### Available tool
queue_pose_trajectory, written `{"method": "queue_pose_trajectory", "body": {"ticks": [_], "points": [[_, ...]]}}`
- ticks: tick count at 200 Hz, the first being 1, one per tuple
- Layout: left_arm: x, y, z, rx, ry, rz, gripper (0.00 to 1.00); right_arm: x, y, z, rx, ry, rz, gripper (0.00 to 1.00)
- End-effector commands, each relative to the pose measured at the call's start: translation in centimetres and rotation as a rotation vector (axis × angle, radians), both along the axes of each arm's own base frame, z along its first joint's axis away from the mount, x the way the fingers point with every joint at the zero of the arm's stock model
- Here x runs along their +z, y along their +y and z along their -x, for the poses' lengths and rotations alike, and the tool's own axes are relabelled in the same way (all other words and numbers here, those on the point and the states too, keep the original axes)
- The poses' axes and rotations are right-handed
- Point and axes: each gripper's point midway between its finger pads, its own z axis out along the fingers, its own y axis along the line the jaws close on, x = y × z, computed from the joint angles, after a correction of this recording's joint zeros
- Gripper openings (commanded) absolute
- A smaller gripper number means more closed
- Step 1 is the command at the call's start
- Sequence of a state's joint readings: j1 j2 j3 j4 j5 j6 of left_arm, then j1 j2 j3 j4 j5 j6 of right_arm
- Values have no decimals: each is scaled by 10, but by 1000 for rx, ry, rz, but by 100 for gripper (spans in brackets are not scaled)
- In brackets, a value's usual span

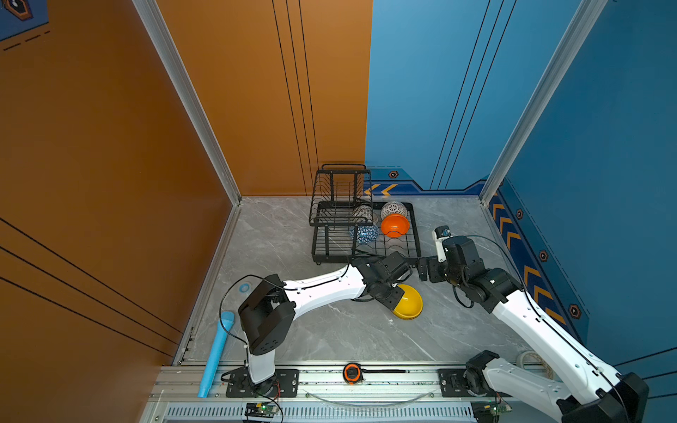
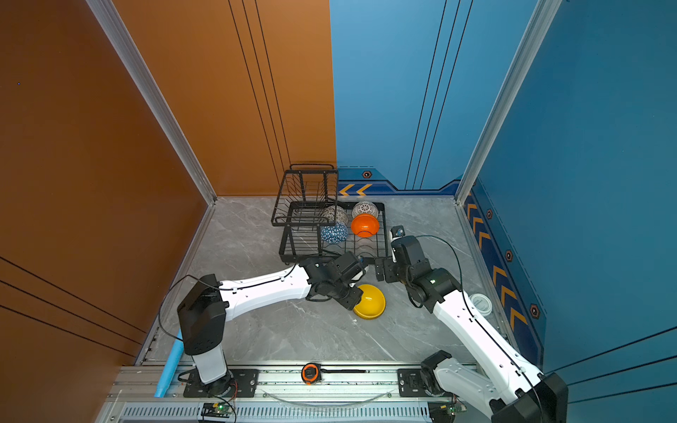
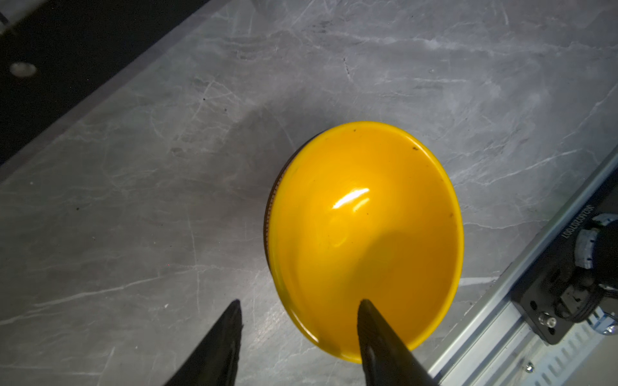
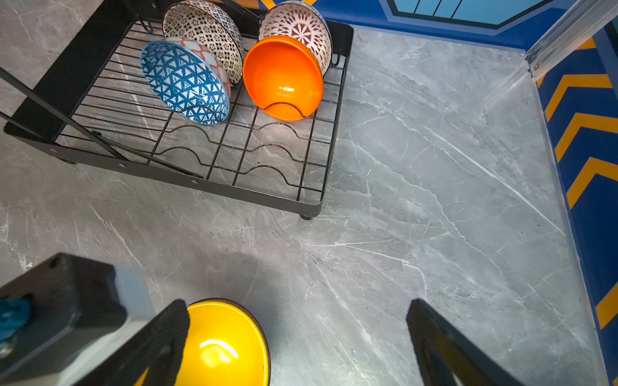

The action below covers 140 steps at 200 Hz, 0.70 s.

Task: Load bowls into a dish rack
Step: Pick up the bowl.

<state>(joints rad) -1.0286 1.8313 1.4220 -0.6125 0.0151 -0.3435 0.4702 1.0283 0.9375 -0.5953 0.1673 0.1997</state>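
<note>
The yellow bowl [image 1: 409, 303] is seen on the grey marbled bench [image 1: 329, 337], mouth up, near the front of the dish rack [image 4: 187, 180] but apart from it. The left end effector [image 3: 300, 304] is set astride the bowl's near rim at a middling width: one finger [image 3: 378, 334] is held over the inside, the other outside with a gap to the wall, so nothing is gripped. The left wrist [image 1: 384, 273] is placed between the bowl and the rack's front edge. The right end effector [image 4: 297, 304] is spread wide and empty, just beside that wrist and near the rack's front right corner. In the lower tray [image 4: 336, 127] the orange bowl [image 4: 282, 78] and the blue triangle bowl [image 4: 184, 82] are stood on edge in curved slots. A white grid-patterned bowl [image 4: 204, 30] and a white radial-patterned bowl [image 4: 297, 28] are leaned behind them. The raised basket tier [image 1: 339, 197] is mounted over the tray's left end. An orange tape measure [image 1: 352, 373] is found on the aluminium rail [image 1: 403, 381], a blue tube [image 1: 216, 351] beside the left base.
</note>
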Motion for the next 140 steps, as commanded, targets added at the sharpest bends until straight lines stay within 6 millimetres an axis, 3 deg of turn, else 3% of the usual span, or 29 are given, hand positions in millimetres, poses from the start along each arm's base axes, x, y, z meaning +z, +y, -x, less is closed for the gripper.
{"method": "queue_pose_trajectory", "body": {"ticks": [1, 140], "points": [[0, -7, -1, -10, -15, -1, 51, -6, -1, 5, 7, 30, -2, 100], [-15, -16, -7, -13, -3, -19, 24, -6, 2, 5, 26, 31, -2, 100]]}}
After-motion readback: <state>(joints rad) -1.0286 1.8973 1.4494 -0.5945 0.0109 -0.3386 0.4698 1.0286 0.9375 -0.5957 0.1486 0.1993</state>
